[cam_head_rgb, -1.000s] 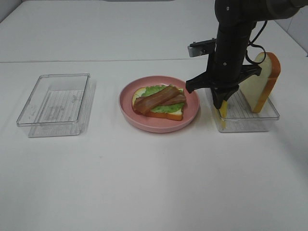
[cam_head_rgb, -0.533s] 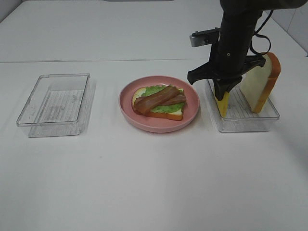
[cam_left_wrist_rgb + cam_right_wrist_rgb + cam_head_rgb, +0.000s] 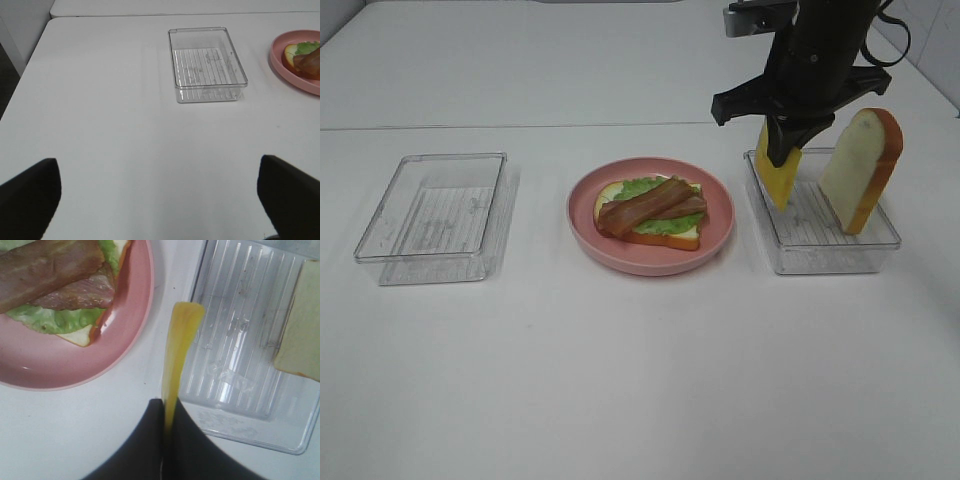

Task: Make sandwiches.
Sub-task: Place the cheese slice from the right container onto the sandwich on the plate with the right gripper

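Where trays (image 3: 430, 215) sit, white tabletop (image 3: 640, 380).

right arm (image 3: 790, 150): raised; cheese square (image 3: 776, 176): lifted clear above tray (image 3: 880, 240)

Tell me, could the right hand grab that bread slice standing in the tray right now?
Probably not yet: the right hand is shut on the cheese slice. Nothing blocks the bread slice leaning in the tray.

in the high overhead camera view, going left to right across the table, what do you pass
Empty clear tray → pink plate carrying the open sandwich of bread, lettuce and bacon → cheese slice hanging from the right gripper → bread slice leaning upright in the right-hand tray.
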Robot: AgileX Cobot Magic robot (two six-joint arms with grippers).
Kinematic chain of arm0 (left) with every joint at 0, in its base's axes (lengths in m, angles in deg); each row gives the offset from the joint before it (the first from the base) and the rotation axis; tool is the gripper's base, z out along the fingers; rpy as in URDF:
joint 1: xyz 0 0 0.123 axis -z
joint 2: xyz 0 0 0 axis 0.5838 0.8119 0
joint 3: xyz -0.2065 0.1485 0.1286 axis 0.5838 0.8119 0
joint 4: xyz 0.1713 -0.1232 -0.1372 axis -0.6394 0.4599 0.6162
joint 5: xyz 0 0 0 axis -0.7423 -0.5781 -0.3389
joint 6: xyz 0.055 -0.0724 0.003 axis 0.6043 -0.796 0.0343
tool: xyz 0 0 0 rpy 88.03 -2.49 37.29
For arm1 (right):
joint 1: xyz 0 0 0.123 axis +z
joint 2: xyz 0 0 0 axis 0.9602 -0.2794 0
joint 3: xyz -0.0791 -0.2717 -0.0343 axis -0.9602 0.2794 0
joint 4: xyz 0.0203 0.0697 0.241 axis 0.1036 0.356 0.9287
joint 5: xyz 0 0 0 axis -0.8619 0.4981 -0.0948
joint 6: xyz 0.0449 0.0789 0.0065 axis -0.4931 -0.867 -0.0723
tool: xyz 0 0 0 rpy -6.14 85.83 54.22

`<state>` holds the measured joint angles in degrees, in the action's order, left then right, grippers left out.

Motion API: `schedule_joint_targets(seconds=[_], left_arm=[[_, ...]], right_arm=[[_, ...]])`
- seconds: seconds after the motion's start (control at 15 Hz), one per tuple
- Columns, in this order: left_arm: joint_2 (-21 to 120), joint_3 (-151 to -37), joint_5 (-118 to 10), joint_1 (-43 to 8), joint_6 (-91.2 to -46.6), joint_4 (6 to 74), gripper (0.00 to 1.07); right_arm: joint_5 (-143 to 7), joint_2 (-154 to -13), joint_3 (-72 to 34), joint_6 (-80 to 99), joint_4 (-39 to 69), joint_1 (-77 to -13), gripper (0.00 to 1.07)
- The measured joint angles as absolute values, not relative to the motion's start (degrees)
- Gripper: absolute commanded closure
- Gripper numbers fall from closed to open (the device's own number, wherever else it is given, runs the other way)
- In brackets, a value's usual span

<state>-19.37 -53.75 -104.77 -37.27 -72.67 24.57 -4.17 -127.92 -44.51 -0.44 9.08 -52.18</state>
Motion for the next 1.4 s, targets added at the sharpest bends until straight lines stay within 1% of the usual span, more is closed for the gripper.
schedule_joint_targets(seconds=[0.13, 0.33, 0.47, 0.6, 0.73, 0.93, 1.13, 1.4], left_arm=[[-19.37, -53.75, -104.77, -37.27, -72.67, 24.57, 0.04], [-19.37, -53.75, -104.77, -37.27, -72.67, 24.57, 0.04], [-19.37, -53.75, -104.77, -37.27, -72.67, 24.57, 0.04], [-19.37, -53.75, -104.77, -37.27, -72.67, 24.57, 0.04], [-19.37, -53.75, -104.77, -37.27, -72.67, 24.57, 0.04], [-19.37, -53.75, -104.77, -37.27, -72.67, 24.57, 0.04], [-19.37, -53.75, -104.77, -37.27, -72.67, 24.57, 0.04], [-19.37, -53.75, -104.77, -37.27, -72.67, 24.57, 0.04]], right_arm=[[-4.17, -127.86, -44.51, -0.44, 9.89, -50.86, 1.07], [-4.57, -127.86, -45.71, -0.44, 10.11, -46.79, 1.07], [-6.69, -127.86, -47.60, -0.38, 12.18, -43.81, 1.07], [-8.87, -128.20, -48.01, 0.54, 15.27, -42.78, 1.07], [-12.48, -129.92, -48.01, 4.66, 22.20, -42.38, 1.07], [-17.00, -132.90, -48.01, 8.85, 28.79, -42.38, 1.07], [-19.98, -135.14, -48.01, 10.51, 30.51, -42.38, 1.07], [-23.88, -138.17, -48.01, 11.65, 29.71, -42.38, 1.07]])
